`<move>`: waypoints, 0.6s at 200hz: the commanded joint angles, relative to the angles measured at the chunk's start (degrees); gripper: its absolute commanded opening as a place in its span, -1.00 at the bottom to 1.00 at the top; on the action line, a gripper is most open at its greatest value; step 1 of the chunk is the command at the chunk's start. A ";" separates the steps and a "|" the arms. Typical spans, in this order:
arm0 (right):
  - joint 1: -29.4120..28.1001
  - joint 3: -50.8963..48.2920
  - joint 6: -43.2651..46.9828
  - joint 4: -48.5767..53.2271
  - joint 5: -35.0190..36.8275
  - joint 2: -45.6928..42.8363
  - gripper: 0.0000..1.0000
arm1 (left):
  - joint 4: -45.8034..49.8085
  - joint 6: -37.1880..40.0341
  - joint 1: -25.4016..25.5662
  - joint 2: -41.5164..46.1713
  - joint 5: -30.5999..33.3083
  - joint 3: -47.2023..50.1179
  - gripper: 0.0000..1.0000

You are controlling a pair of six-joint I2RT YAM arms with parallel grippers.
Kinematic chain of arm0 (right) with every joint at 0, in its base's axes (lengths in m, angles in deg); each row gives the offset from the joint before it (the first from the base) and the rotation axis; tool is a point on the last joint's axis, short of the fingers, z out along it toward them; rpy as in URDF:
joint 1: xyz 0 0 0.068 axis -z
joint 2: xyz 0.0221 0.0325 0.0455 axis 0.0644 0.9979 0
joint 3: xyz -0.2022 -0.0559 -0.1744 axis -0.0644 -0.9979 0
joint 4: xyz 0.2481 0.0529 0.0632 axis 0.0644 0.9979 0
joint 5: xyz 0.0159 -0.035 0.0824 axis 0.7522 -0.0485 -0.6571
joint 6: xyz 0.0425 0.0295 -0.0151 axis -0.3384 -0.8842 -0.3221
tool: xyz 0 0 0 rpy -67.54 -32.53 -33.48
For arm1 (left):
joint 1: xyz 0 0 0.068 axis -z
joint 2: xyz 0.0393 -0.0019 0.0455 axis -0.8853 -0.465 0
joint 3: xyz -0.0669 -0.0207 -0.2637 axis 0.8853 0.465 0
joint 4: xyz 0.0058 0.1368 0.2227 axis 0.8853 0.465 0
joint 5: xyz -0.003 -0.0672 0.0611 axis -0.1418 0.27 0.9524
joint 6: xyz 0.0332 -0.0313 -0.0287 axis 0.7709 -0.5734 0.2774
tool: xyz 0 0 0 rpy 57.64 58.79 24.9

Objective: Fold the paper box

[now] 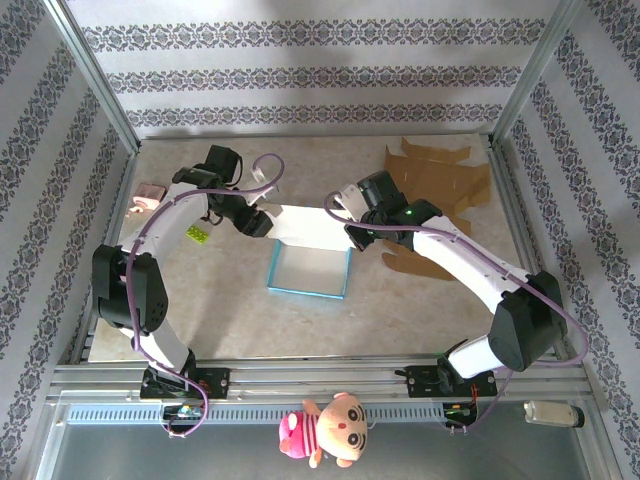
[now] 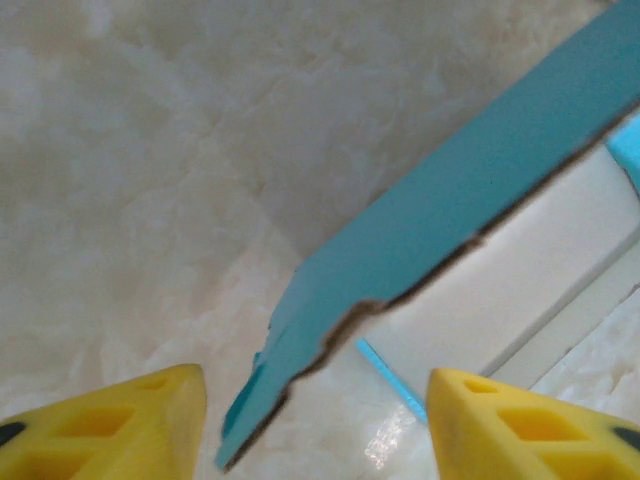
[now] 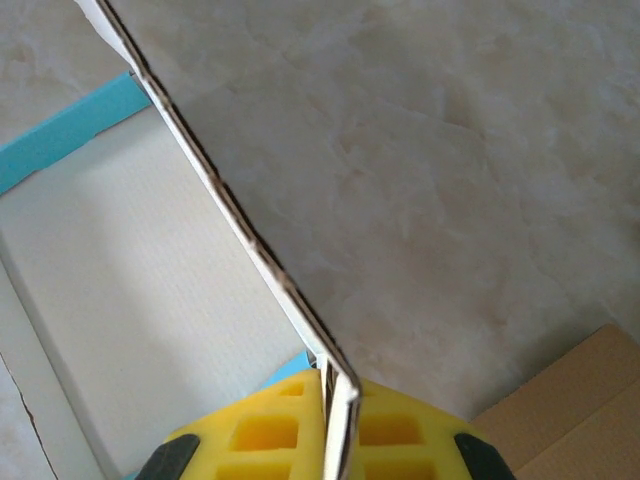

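The paper box [image 1: 309, 270], blue outside and white inside, sits mid-table with its back flap [image 1: 308, 224] raised. My left gripper [image 1: 257, 222] is at the flap's left end. In the left wrist view its yellow fingers [image 2: 120, 425] stand wide apart, open, and the flap's blue ragged corner [image 2: 300, 350] hangs between them, touching neither. My right gripper [image 1: 357, 236] is at the box's back right corner. In the right wrist view it [image 3: 337, 425] is shut on the thin edge of the raised flap [image 3: 235, 225], with the white inside [image 3: 130, 290] to the left.
Flat brown cardboard sheets [image 1: 440, 178] lie at the back right, with another piece [image 1: 415, 264] under the right arm, also seen from the right wrist [image 3: 575, 405]. A small green item [image 1: 197, 236] and a pink-white object [image 1: 148, 197] lie at the left. Metal frame posts bound the table.
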 commanded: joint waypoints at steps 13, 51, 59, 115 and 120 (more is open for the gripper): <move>0.17 2.25 0.91 0.98 0.10 0.49 -1.00 | -2.93 1.20 -0.08 1.32 4.10 -1.08 0.35; 0.17 2.43 0.78 1.13 0.06 0.65 -1.00 | -1.12 1.21 0.12 -0.79 0.77 -2.27 0.24; 0.18 2.52 0.70 1.23 0.12 0.65 -1.00 | -1.03 1.10 0.20 -1.19 0.68 -2.43 0.21; 0.08 3.05 0.64 1.65 -0.32 0.74 -1.00 | -2.22 0.48 0.58 -2.71 -1.20 -3.40 -0.04; 0.08 3.05 0.58 1.65 -0.34 0.77 -1.00 | -2.47 0.31 0.51 -2.87 -1.28 -3.56 -0.08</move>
